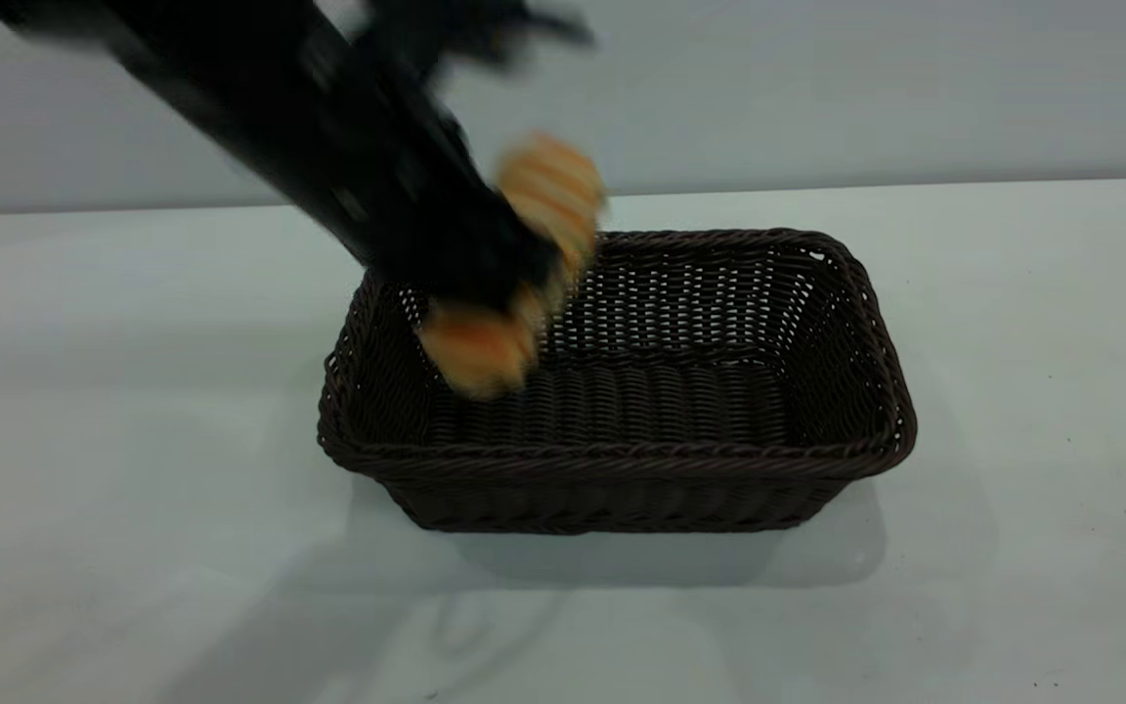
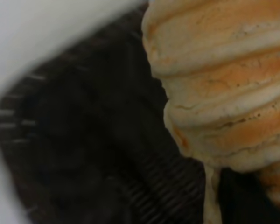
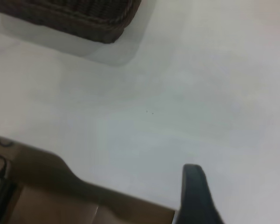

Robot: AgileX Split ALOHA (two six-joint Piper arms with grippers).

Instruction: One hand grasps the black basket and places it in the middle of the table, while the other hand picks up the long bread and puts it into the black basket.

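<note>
Exterior view, left arm: it slants down from the upper left corner toward the middle of the table, its far end over the left half of the black basket; the whole arm is smeared with motion.
Exterior view, left gripper: clamped across the middle of the long bread, which sticks out on both sides of the dark fingers, one end raised above the back rim, the other end lower, over the basket's inside near its left wall.
Exterior view, bread's height: held in the air, tilted, not touching the basket floor.
Exterior view, basket: upright in the middle of the table, long side toward the camera, nothing lying on its woven floor.
Exterior view, right arm: out of sight.
Left wrist view, bread: fills the near side, its cream ridges and golden bands plain; a dark fingertip presses against its lower part.
Left wrist view, basket: lies blurred beneath the bread, a rounded corner of the rim against the white table.
Right wrist view, right gripper: only one dark fingertip shows, so whether the pincer is apart or together cannot be told; it hangs over bare table, well apart from the basket.
Right wrist view, basket: one corner, resting on the table, with its shadow just beside.
Right wrist view, table edge: a brown floor shows past it.
</note>
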